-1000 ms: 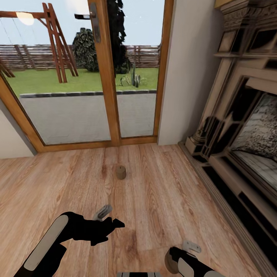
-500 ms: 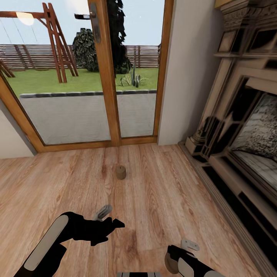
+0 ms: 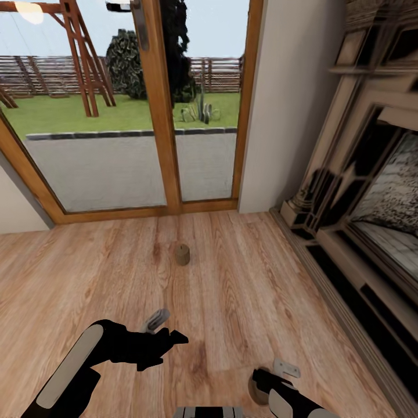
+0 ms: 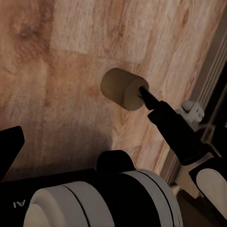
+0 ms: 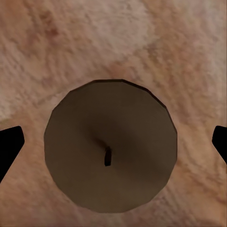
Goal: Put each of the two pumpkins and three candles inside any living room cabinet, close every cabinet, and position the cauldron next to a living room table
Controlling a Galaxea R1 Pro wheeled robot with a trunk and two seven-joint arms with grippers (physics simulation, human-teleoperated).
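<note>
Candle [image 5: 110, 146] number one sits right under my right gripper [image 3: 268, 377]: in the right wrist view I look straight down on its round top and short dark wick, with the two dark fingertips showing at either edge, spread wide of it and touching nothing. In the head view a beige sliver of it [image 3: 253, 390] peeks out beside that gripper, low on the wooden floor [image 3: 244, 290]. In the left wrist view the same candle [image 4: 122, 88] stands upright on the planks with a right fingertip alongside its rim; whether that tip touches the wax or hangs just above it, I can't tell from this angle.

I'd judge it light and stiff, a stubby wax cylinder with smooth sides, likely a bit slick, and easy to tip if nudged off-centre. My hold would be across its middle, pads on opposite sides of the wall, low enough not to pinch only the top edge.

My left gripper [image 3: 165, 331] hovers over bare floor, jaws apart and empty.

Farther off, a second candle [image 3: 182, 254] stands upright on the floor, short of the glass doors [image 3: 165, 116] and well clear of the fireplace surround [image 3: 348, 191].
</note>
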